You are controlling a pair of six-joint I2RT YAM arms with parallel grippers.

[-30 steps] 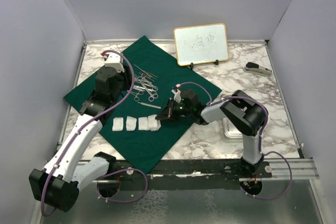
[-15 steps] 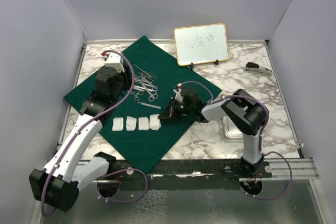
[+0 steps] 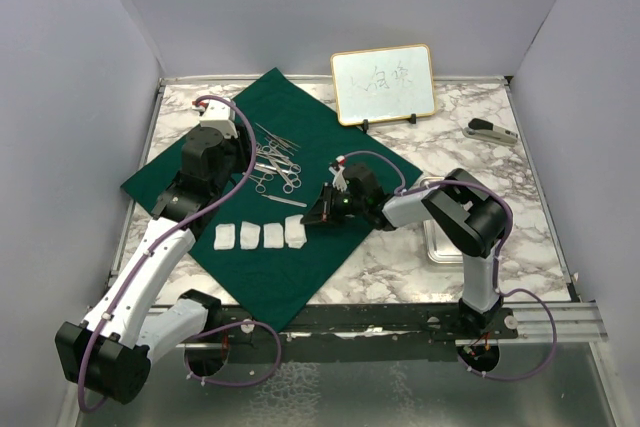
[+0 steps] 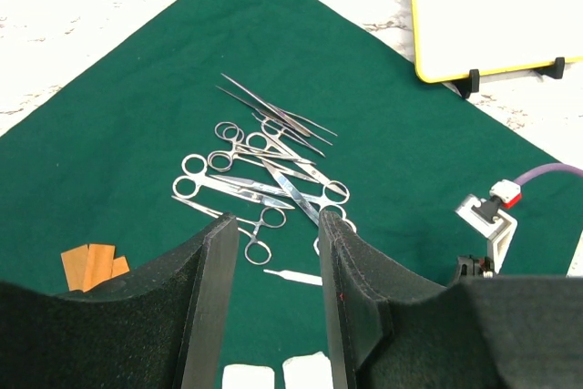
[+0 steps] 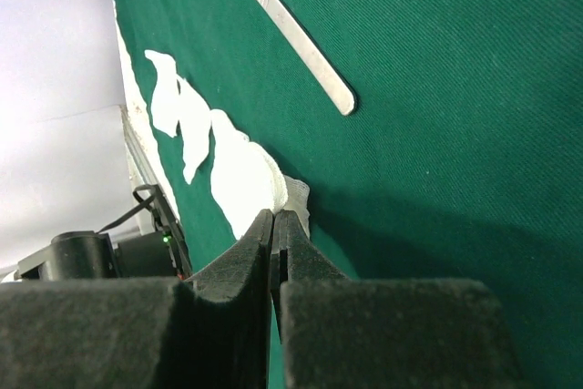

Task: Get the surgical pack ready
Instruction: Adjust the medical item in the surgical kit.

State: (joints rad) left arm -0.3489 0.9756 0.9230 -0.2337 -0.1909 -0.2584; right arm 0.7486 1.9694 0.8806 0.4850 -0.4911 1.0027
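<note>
The dark green cloth (image 3: 300,127) lies spread on the marble table. Silver scissor-like instruments (image 3: 275,167) (image 4: 264,170) are heaped on it, with a flat steel handle (image 5: 291,38) beside them. Several white gauze squares (image 3: 247,236) lie in a row near its front edge. My right gripper (image 3: 308,217) (image 5: 276,216) is low over the cloth and shut on the corner of the rightmost gauze square (image 5: 241,179). My left gripper (image 4: 278,220) hangs open above the instruments with nothing between its fingers. The steel tray (image 3: 437,250) sits at the right, partly hidden by the right arm.
A gold-framed whiteboard (image 3: 383,84) stands at the back edge of the cloth. A grey stapler-like object (image 3: 490,131) lies at the far right. Small orange wooden pieces (image 4: 91,261) rest on the cloth's left part. Purple-grey walls close in both sides.
My right gripper has shifted slightly back and to the right, and the rightmost gauze square is still folded at its fingertips. The left arm has not moved.
</note>
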